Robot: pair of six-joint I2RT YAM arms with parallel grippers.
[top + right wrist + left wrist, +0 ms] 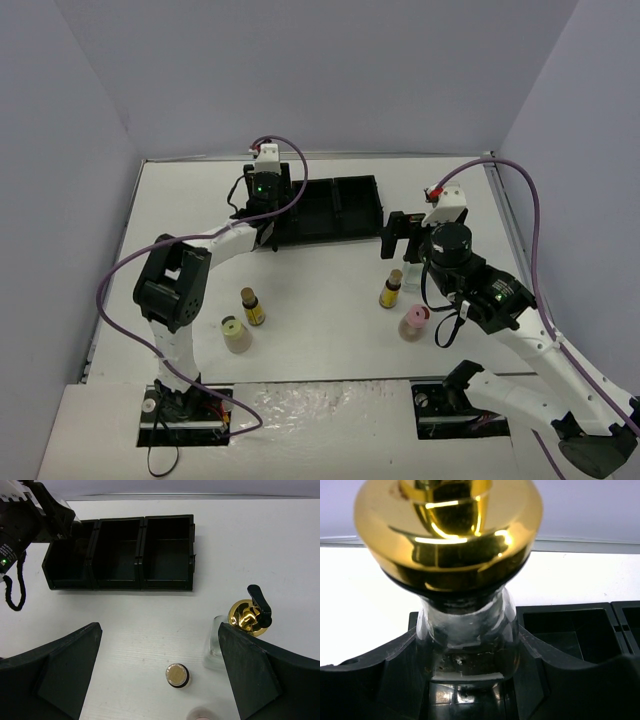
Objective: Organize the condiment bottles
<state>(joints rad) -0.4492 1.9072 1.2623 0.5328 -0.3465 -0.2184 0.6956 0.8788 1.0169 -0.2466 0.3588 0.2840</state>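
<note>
Top view: my left claw (262,205) is over the left end of the tray (345,210); my right claw (400,237) hangs near an amber bottle (390,290) & pink jar (413,322). Left wrist: jaws partly closed, gripping a glass bottle (465,625) w/ gold top. Right wrist: jaws fully wide, hold nothing; second glass bottle (242,617) below.

Bright even light; glare on the glass bottle (451,555) (close, blurred).

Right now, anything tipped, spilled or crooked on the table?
Nothing stands out. The left amber bottle, right amber bottle, beige jar and pink jar stand upright, no spill visible. The left claw holds a glass bottle at the tray's left end; the second glass bottle stands by the open right claw.
</note>
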